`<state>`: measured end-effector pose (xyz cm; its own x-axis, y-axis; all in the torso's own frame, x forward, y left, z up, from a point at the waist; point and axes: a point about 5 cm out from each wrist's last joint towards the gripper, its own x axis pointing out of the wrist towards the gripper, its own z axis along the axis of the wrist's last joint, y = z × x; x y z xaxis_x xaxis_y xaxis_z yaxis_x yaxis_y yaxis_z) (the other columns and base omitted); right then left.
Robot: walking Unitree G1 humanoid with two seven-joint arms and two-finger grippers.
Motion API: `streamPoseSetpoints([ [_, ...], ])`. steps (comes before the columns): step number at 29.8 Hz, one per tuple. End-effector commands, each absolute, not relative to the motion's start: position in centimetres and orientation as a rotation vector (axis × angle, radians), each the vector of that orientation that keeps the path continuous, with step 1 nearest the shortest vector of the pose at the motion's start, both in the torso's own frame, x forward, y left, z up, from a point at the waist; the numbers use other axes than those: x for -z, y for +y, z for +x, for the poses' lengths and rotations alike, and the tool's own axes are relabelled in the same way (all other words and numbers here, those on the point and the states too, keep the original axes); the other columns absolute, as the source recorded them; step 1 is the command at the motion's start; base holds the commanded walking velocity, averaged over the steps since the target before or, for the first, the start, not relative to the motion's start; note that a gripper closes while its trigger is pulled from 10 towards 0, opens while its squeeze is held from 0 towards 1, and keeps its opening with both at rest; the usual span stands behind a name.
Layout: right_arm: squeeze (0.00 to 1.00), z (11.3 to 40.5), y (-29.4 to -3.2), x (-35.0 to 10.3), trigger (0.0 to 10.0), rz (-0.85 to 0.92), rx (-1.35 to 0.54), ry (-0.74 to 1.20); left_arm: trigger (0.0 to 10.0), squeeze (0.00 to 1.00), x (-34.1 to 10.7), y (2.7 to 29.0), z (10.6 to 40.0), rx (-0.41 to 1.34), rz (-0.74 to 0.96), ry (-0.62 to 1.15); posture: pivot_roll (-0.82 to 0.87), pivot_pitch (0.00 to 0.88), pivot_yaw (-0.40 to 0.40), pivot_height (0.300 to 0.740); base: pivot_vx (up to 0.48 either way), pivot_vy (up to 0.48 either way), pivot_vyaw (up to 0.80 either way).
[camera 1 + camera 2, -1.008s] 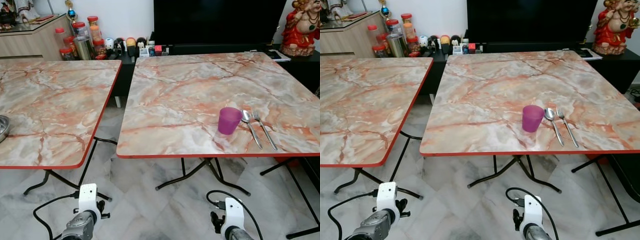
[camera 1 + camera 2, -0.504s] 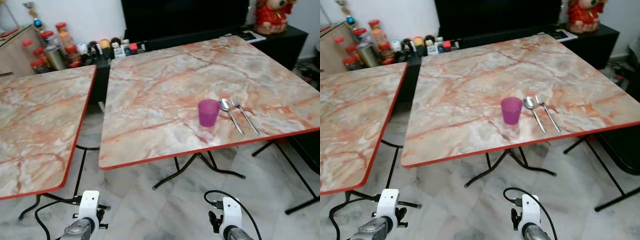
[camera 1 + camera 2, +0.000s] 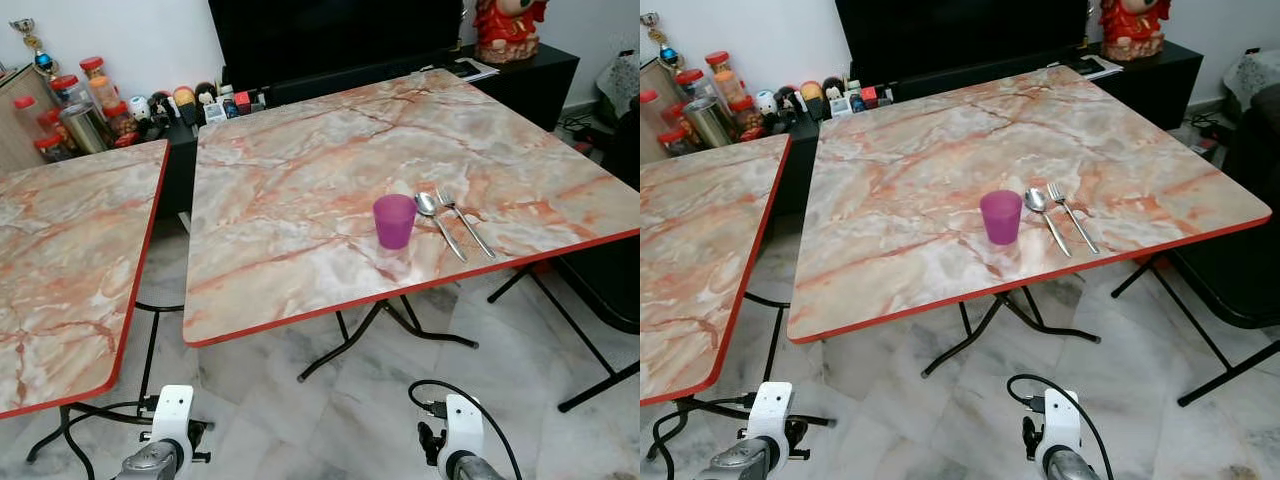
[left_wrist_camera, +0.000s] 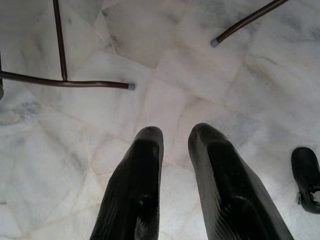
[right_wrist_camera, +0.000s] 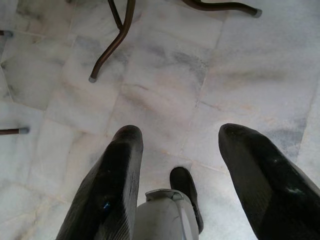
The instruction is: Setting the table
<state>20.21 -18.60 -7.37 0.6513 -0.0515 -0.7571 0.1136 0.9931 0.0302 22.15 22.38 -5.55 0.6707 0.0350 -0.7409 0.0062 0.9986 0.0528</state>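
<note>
Standing on the marble-patterned surface [image 3: 300,190] near its front edge is a purple cup [image 3: 394,220], upright. Just beside it on the right lie a spoon [image 3: 438,223] and a fork [image 3: 465,222], side by side and close together, handles toward the front edge. A second surface [image 3: 70,250] of the same pattern stands to the left, apart from the first. Behind them, jars [image 3: 75,100] and small figures sit by the wall, and a red statue [image 3: 505,28] stands on a dark cabinet. Both arms hang low over the pale marble floor [image 4: 200,75]. The left hand [image 4: 175,135] has its fingers narrowly apart, holding nothing. The right hand [image 5: 177,132] is spread wide, also holding nothing.
</note>
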Motion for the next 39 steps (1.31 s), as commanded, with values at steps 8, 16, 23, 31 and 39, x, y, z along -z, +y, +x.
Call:
streamPoseSetpoints([
  [8, 0.0, 20.4, -18.1, 7.3, 10.0, 0.097, 0.094, 0.849, 10.0, 0.0, 6.0, 24.2, 20.8, -0.041, 0.081, 0.891, -0.41, 0.0, 0.178, 0.74, 0.0, 0.0, 0.0],
  [16, 0.0, 20.5, -18.2, 7.3, 10.0, 0.1, 0.097, 0.846, 10.0, 0.0, 5.9, 25.4, 20.1, -0.065, 0.083, 0.908, -0.4, 0.0, 0.17, 0.74, 0.0, 0.0, 0.0],
  [23, 0.0, 21.1, -18.3, 6.9, 10.0, 0.074, 0.048, 0.833, 10.0, 0.0, 5.9, 24.0, 21.0, -0.068, 0.058, 0.882, -0.24, 0.0, 0.126, 0.74, 0.0, 0.0, 0.0],
  [31, 0.0, 21.2, -18.3, 6.9, 10.0, 0.064, 0.023, 0.836, 10.0, 0.0, 5.7, 23.5, 21.6, -0.087, 0.039, 0.852, -0.13, 0.0, 0.08, 0.74, 0.0, 0.0, 0.0],
  [39, 0.0, 20.9, -18.4, 7.0, 10.0, 0.049, 0.0, 0.841, 10.0, 0.0, 5.2, 23.8, 22.2, -0.097, 0.034, 0.82, -0.08, 0.0, 0.04, 0.74, 0.0, 0.0, 0.0],
])
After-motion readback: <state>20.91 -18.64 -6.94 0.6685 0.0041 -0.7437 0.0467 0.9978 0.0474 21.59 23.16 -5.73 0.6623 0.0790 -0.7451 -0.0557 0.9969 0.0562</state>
